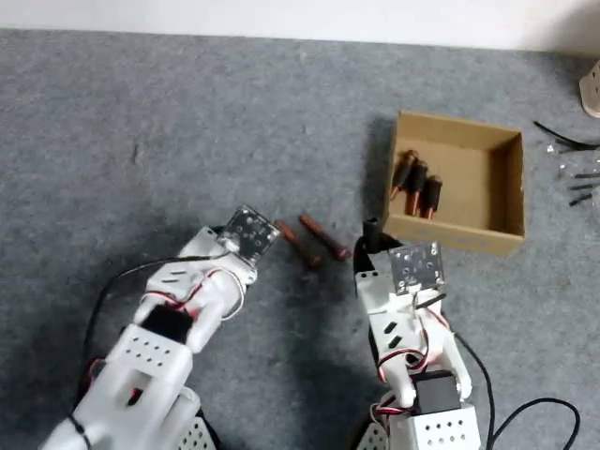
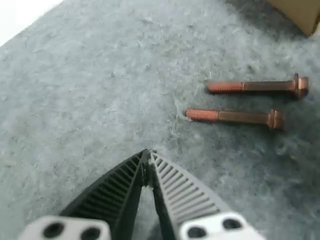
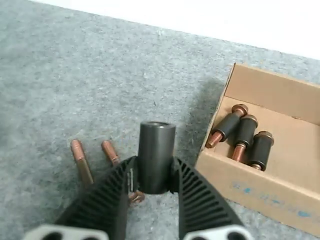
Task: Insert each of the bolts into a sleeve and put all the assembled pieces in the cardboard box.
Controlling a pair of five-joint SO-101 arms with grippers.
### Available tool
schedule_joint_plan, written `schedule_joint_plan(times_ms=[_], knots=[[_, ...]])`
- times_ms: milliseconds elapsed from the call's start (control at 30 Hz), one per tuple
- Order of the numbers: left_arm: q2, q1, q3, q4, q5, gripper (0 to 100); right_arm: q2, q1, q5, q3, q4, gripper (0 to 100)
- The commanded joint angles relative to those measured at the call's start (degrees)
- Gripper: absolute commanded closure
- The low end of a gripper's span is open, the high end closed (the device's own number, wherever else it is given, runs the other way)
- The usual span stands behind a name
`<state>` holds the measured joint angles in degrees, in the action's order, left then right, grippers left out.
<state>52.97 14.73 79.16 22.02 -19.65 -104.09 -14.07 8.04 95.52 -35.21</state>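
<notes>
Right wrist view: the right gripper (image 3: 152,169) pinches an upright sleeve (image 3: 156,147) just beside the cardboard box (image 3: 260,177), which holds 3 assembled pieces (image 3: 245,134). 2 bolts (image 2: 235,116) lie near the box; out of this view, the left gripper (image 2: 148,159) is pressed together. Lying close, 1 bolt could roll when grabbed.

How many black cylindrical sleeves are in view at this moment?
4. Three black cylindrical sleeves sit on copper bolts lying side by side in the open brown cardboard box; the fourth sleeve is held in the right gripper. None appears hidden.
</notes>
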Motion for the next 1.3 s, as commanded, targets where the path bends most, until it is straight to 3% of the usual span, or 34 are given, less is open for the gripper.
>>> schedule_joint_plan(times_ms=[0, 133, 367, 567, 733, 833, 1000, 1167, 1267], knots=[[-5.9, 4.9, -3.6, 0.4, -6.2, 99, -1.2, 0.8, 0.4, 1.0, -0.1, 99.5], [-15.3, 12.0, -6.1, 4.1, -15.9, 99, -1.2, 0.7, 0.4, 3.4, 0.1, 99.5], [-25.8, 9.7, -13.1, 5.6, -16.2, 99, -1.2, 0.7, 0.4, 3.6, 0.1, 99.5], [-30.7, 7.3, -13.6, -5.2, -16.1, 99, -1.2, 0.7, 0.4, 3.6, 0.1, 99.5], [-33.0, 9.5, -15.3, -5.5, -14.4, 99, -1.2, 0.7, 0.4, 3.8, 0.1, 99.5], [-33.6, 10.9, -21.1, -2.4, -15.5, 99, -1.2, 0.7, 0.5, 3.9, 0.1, 99.5], [-33.6, 11.7, -31.3, 8.8, -24.8, 99, -1.2, 0.7, 0.5, 3.9, 0.2, 99.5], [-34.3, 11.4, -32.3, 9.4, -29.0, 85, -1.2, 0.8, 0.5, 4.0, 3.1, 99.5], [-39.3, 11.6, -33.7, 8.7, -29.4, 86, -1.2, 0.8, 0.5, 4.0, 3.2, 99.5]])
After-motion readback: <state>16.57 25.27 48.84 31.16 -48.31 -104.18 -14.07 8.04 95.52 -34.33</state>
